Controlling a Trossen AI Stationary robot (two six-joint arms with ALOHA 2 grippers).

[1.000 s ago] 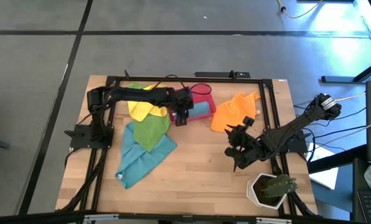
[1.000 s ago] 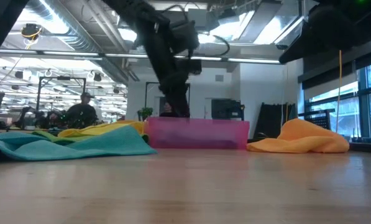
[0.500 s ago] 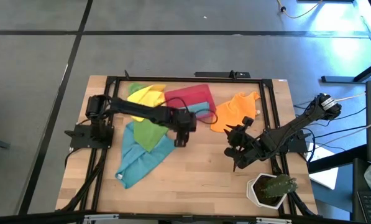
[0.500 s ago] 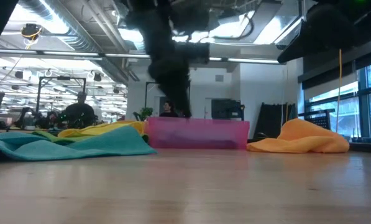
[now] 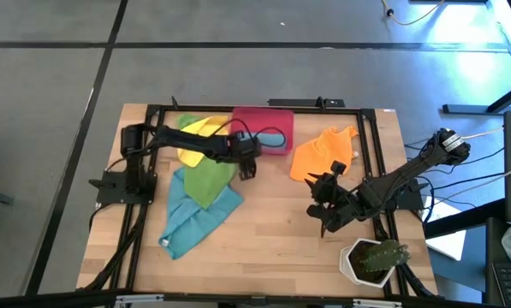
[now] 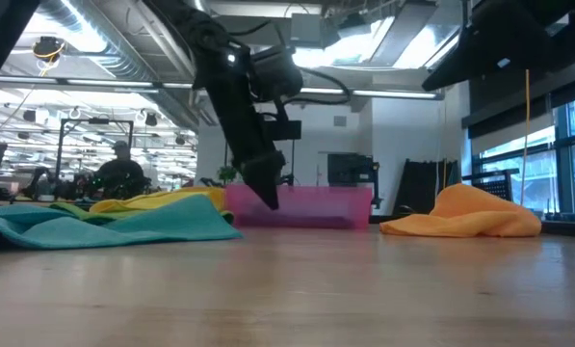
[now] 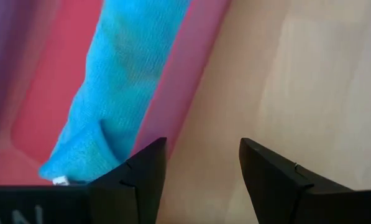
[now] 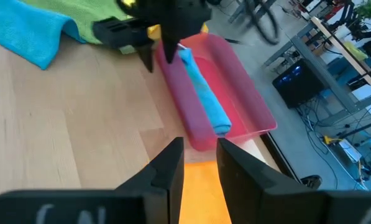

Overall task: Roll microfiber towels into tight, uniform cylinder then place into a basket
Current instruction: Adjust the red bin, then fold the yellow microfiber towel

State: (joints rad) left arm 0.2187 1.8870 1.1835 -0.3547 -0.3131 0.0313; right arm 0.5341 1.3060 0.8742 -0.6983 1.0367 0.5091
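The red-pink basket [image 5: 262, 128] stands at the table's far edge with a rolled teal towel [image 7: 117, 87] lying along its inside. My left gripper [image 5: 246, 168] is open, low over the wood just on the near side of the basket's left end. Yellow [image 5: 193, 137], green [image 5: 208, 181] and teal [image 5: 193, 218] towels lie spread and overlapping at the left. An orange towel [image 5: 322, 154] lies heaped to the right of the basket. My right gripper [image 5: 323, 204] hovers open at the right, nearer than the orange towel, with nothing between its fingers. My left gripper slants down from the table's left, one finger [image 7: 135, 174] close against the basket's near wall [image 7: 191, 81]. Whether that finger touches the wall I cannot tell. Nothing lies between the fingers.
A white pot with a cactus [image 5: 371, 261] stands at the near right corner. A black frame [image 5: 238, 109] runs around the table's working area. Bare wood [image 5: 272, 231] lies between the towels and the pot.
My left gripper has come out of the basket toward the near edge, sunk low and swung back against the basket's near side. The basket has turned and slid toward the far edge and now sits square with the frame, the rolled teal towel still inside.
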